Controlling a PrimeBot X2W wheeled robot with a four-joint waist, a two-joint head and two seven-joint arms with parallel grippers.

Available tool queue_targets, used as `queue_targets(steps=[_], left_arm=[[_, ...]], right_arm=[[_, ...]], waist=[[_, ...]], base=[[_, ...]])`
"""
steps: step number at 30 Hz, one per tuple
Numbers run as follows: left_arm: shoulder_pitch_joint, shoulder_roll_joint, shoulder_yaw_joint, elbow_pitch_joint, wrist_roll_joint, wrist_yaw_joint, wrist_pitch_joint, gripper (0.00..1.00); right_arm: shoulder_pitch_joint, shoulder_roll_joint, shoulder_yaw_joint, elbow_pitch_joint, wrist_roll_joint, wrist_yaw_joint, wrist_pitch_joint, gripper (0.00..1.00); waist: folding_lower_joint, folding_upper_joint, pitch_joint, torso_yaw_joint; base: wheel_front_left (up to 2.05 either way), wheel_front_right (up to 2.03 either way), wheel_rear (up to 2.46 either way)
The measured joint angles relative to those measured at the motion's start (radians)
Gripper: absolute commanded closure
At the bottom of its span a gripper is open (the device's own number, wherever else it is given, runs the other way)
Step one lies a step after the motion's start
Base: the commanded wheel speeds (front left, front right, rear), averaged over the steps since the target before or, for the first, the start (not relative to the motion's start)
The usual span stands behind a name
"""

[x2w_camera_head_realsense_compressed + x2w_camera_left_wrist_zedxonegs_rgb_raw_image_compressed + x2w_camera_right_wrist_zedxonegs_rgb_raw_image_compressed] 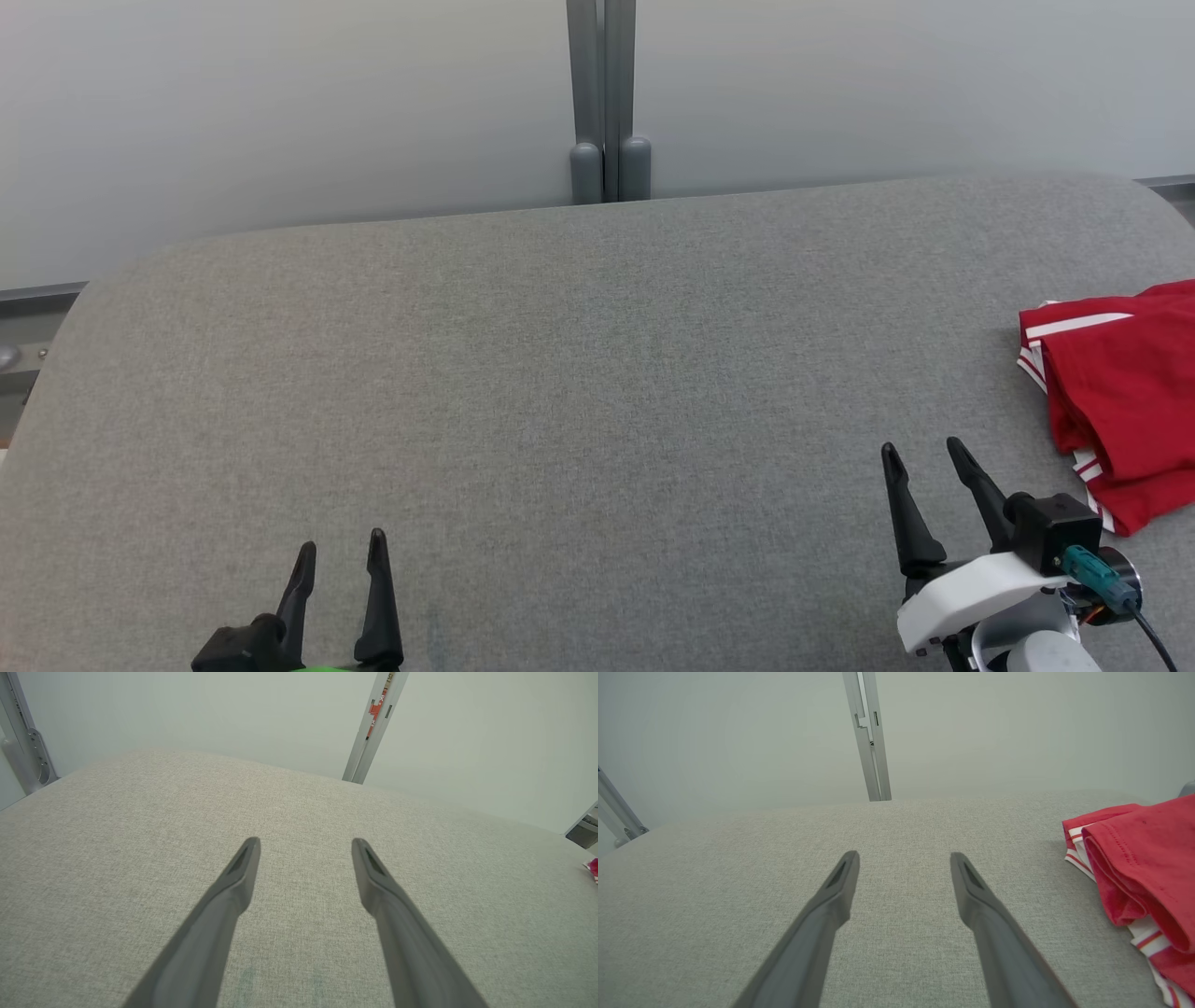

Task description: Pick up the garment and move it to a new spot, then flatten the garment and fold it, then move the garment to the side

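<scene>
A red garment (1116,397) with white stripes at its edges lies folded at the far right of the grey padded table (579,392), partly cut off by the head view's edge. In the right wrist view the garment (1143,868) lies to the right of my fingers. A tiny red corner of the garment (593,867) peeks in at the right edge of the left wrist view. My right gripper (924,453) stands open just left of the garment, apart from it, nothing between its fingers. My left gripper (342,545) is open near the front left, over bare fabric.
A pale wall runs behind the table, with a grey metal post (607,103) at its middle. The table's far edge is rounded. A metal rail (28,308) shows at the far left beyond the table's corner.
</scene>
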Motion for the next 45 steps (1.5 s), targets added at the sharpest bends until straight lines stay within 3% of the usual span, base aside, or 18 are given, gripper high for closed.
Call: queue_targets(steps=[4, 5, 11, 45], left_arm=[[0.000, 0.000, -0.001, -0.014, 0.001, 0.001, 0.000, 0.00], [0.000, 0.000, -0.001, -0.015, 0.000, 0.001, 0.000, 1.00], [0.002, -0.002, -0.005, 0.026, -0.019, 0.001, 0.012, 1.00], [-0.066, 0.003, 0.075, 0.032, -0.522, -0.025, 0.146, 1.00]], right_arm=[[0.000, 0.000, -0.001, 0.002, 0.001, 0.000, 0.000, 0.00], [0.001, 0.001, -0.001, 0.005, 0.001, 0.000, 0.000, 1.00], [0.024, 0.009, -0.002, 0.047, 0.021, 0.000, 0.012, 1.00], [0.013, 0.008, -0.052, 0.012, 0.579, 0.000, 0.156, 1.00]], waist=[[0.0000, 0.0000, -0.001, 0.000], [0.0000, 0.0000, -0.002, 0.000], [0.0000, 0.0000, -0.001, 0.000], [0.0000, 0.0000, 0.005, -0.005]], base=[[0.00, 0.00, 0.00], [0.00, 0.00, 0.00], [0.00, 0.00, 0.00], [0.00, 0.00, 0.00]])
